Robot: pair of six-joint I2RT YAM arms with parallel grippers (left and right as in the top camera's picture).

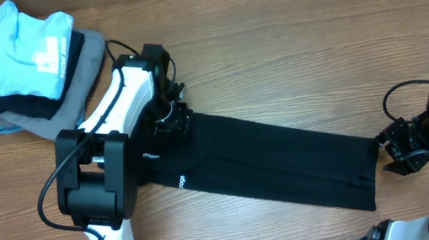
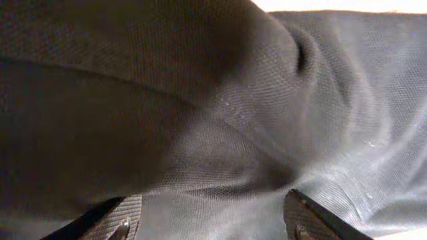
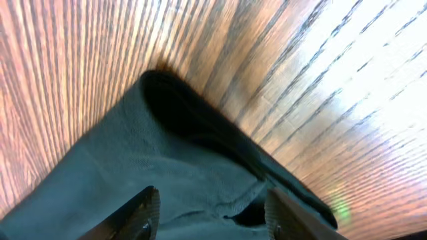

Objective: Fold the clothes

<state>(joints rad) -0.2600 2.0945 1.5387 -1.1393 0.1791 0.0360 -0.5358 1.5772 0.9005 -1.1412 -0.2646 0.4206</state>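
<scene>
The clothes, a black polo shirt [image 1: 281, 165], lie folded into a long strip running diagonally across the wooden table, with small white marks [image 1: 181, 180] near the left end. My left gripper [image 1: 171, 125] is at the strip's left end. In the left wrist view its jaws [image 2: 210, 217] stand apart over wrinkled black fabric [image 2: 220, 133], gripping nothing. My right gripper [image 1: 393, 148] sits at the strip's right end. In the right wrist view it [image 3: 213, 213] is open above the shirt's edge [image 3: 153, 153], with bare wood [image 3: 300, 100] beyond.
A pile of folded garments sits at the back left: a light blue shirt [image 1: 20, 47] on top, a dark one under it, and a grey one [image 1: 66, 95] at the bottom. The left arm's base stands at the front left.
</scene>
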